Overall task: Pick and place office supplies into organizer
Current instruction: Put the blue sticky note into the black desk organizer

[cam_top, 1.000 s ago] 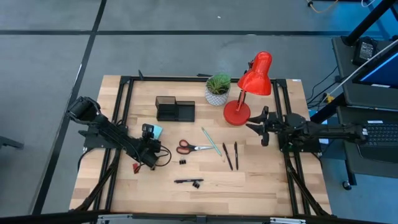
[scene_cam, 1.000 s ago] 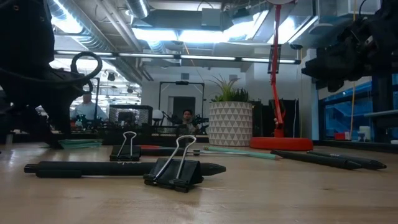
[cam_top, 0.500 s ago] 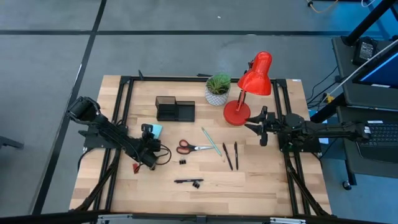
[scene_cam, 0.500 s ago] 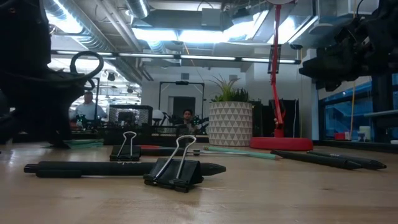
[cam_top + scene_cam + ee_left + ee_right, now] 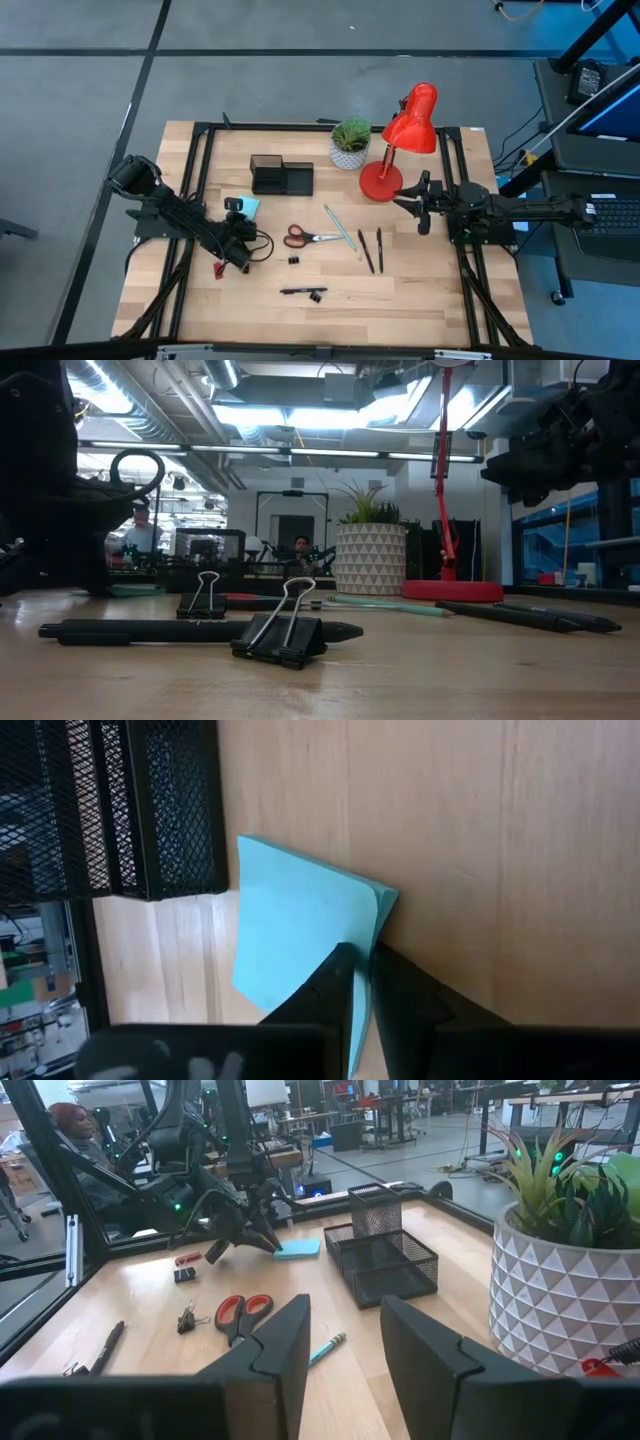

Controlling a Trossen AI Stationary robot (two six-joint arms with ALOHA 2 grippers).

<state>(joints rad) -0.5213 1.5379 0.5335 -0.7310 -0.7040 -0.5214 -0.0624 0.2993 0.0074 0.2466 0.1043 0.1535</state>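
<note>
The light-blue notepad (image 5: 251,207) lies on the table near the black mesh organizer (image 5: 281,176). My left gripper (image 5: 242,213) is shut on it, and it also shows in the left wrist view (image 5: 300,920). My right gripper (image 5: 413,206) is open and empty, held above the table beside the red lamp's base. Flat on the table lie the red-handled scissors (image 5: 305,237), the teal pencil (image 5: 340,227), two black pens (image 5: 372,250), a third pen (image 5: 298,292) with a clip (image 5: 316,296), another clip (image 5: 294,260) and a small red piece (image 5: 218,270). My left gripper pinches the notepad's edge near one corner (image 5: 366,935) between its two fingers (image 5: 335,985). The fingers slant down at it from the table's left side. The pad stays low at the table; whether that edge is raised I cannot tell.
The red desk lamp (image 5: 385,180) and the potted plant (image 5: 349,145) stand at the far side, right of the organizer. In the low view a binder clip (image 5: 283,630) and a pen (image 5: 150,630) lie nearest. People show in the room beyond.
My left gripper has shifted a little toward the table's left edge while staying at the notepad. The right arm has kept still.
</note>
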